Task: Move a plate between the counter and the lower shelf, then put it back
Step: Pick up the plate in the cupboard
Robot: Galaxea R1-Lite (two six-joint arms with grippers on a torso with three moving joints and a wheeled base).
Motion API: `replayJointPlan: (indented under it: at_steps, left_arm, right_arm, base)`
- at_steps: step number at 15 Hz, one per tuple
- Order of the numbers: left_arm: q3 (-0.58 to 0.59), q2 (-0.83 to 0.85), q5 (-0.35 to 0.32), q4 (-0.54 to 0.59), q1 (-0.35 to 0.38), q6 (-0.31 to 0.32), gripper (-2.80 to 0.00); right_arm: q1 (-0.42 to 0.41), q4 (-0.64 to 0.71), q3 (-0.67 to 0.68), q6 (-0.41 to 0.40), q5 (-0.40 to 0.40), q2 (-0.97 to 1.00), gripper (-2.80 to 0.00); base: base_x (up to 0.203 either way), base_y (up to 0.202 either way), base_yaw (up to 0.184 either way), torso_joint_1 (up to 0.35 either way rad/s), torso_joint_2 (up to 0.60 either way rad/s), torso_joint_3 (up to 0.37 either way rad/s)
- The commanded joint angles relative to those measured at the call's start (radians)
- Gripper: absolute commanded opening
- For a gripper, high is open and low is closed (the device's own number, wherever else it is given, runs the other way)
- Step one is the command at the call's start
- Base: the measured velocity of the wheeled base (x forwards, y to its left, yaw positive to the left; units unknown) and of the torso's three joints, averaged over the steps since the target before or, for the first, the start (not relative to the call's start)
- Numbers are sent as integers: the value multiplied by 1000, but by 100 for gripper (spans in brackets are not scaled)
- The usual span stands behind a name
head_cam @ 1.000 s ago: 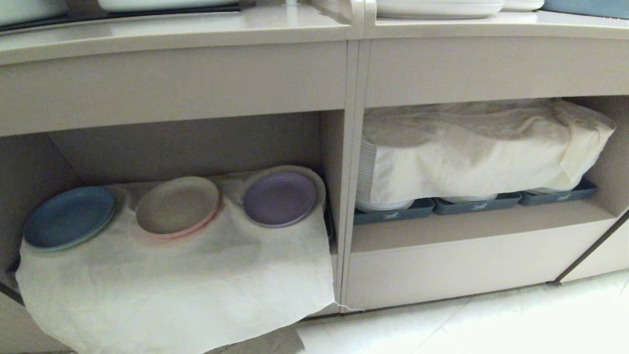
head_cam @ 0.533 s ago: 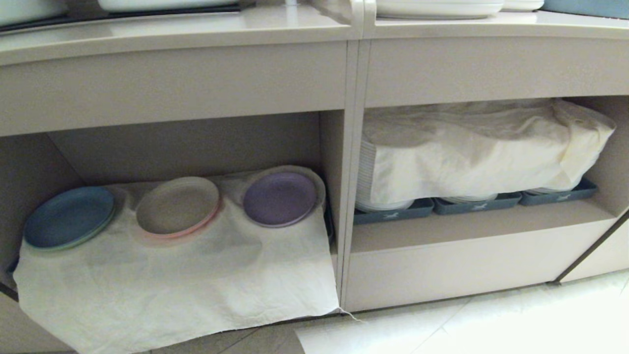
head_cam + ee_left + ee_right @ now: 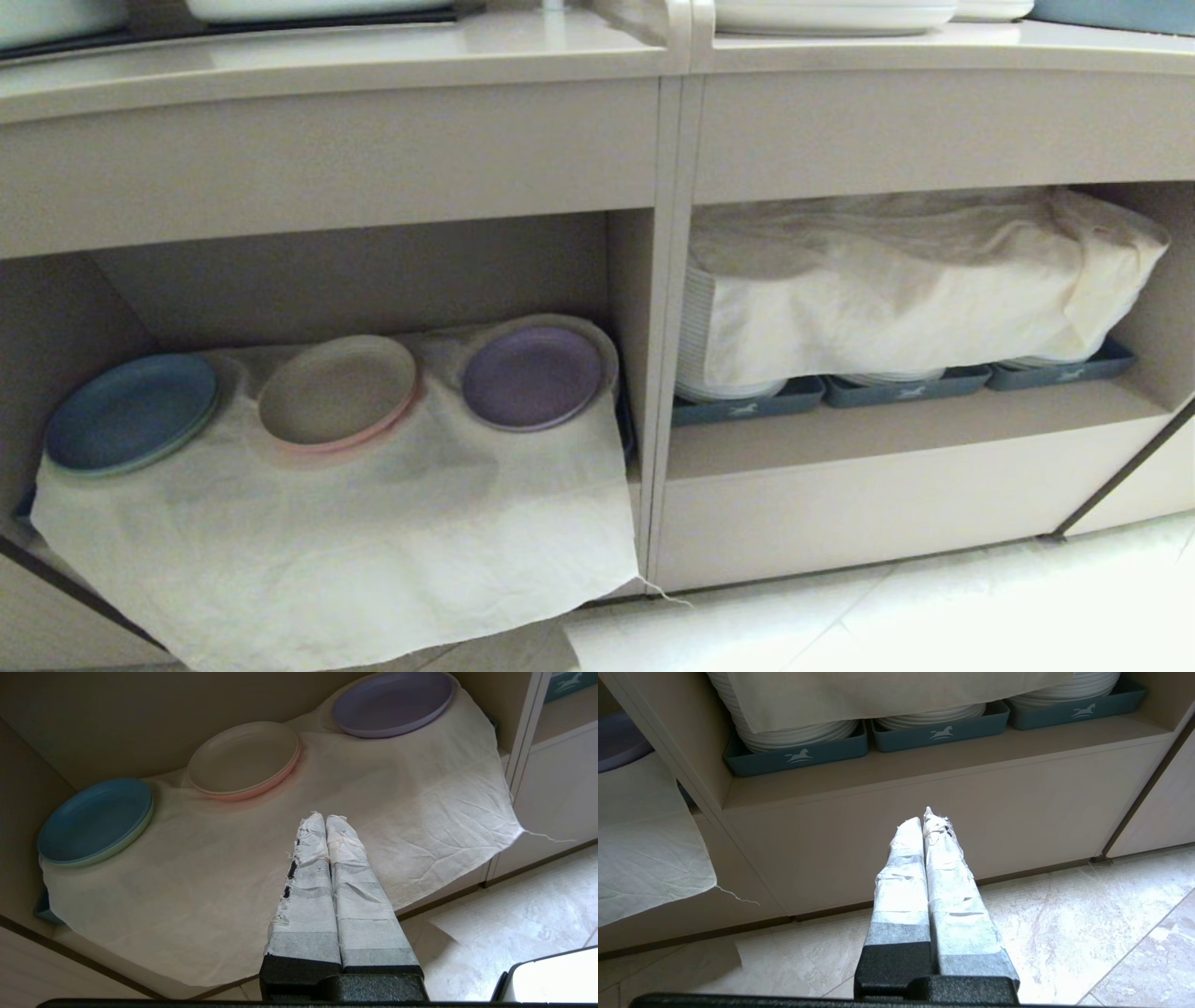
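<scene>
- Down low, the left gripper (image 3: 325, 817) points nearly level toward the lower shelf (image 3: 355, 280), its two tape-wrapped fingers (image 3: 308, 868) pressed together with nothing between them; it hangs in front of the draped cloth (image 3: 280, 868), not touching it, and does not show in the head view.
- Likewise the right gripper (image 3: 923, 814) has its wrapped fingers (image 3: 901, 877) closed flat against each other and empty, aimed at the plain beige panel below the neighbouring cubby, above the pale marbled floor tiles (image 3: 1087, 914).
- Sitting at the right end of the lower shelf is the plate (image 3: 532, 377), round, matte lavender, with a low raised rim, resting on the cloth close to the cubby's side wall.
- Beside it lies a beige plate (image 3: 337, 390) over a pink one, and further left a blue plate (image 3: 131, 411) over a pale green one; all are shallow discs with low rims.
- Under them the cream cloth is thin and creased, spilling over the shelf's front edge, with a loose thread at its corner.
- Above runs the counter (image 3: 327, 65), smooth beige with a rounded front edge, bearing white dishes at the top of the head view.
- Next door, white plates (image 3: 794, 732) stand stacked in grey-blue trays (image 3: 798, 756) printed with a small horse, under a second wrinkled cloth (image 3: 896, 280).
</scene>
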Motion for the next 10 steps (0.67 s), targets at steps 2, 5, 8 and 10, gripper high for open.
replayJointPlan:
  at_steps: [2, 5, 8, 10]
  left_arm:
    - [4, -2, -3, -14, 0, -4, -280]
    - [14, -2, -8, -76, 0, -7, -280]
    - [25, -2, 4, -75, 0, -8, -280]
    - [33, -2, 67, -62, 0, -7, -280]
  right_arm:
    - [0, -1, 0, 1, 0, 0, -280]
    - [1, -1, 0, 1, 0, 0, -280]
    - [1, -1, 0, 1, 0, 0, -280]
    - [-1, 0, 0, 1, 0, 0, -280]
  base:
    - [0, 0, 0, 0, 0, 0]
    - [0, 0, 0, 0, 0, 0]
    - [0, 0, 0, 0, 0, 0]
    - [0, 0, 0, 0, 0, 0]
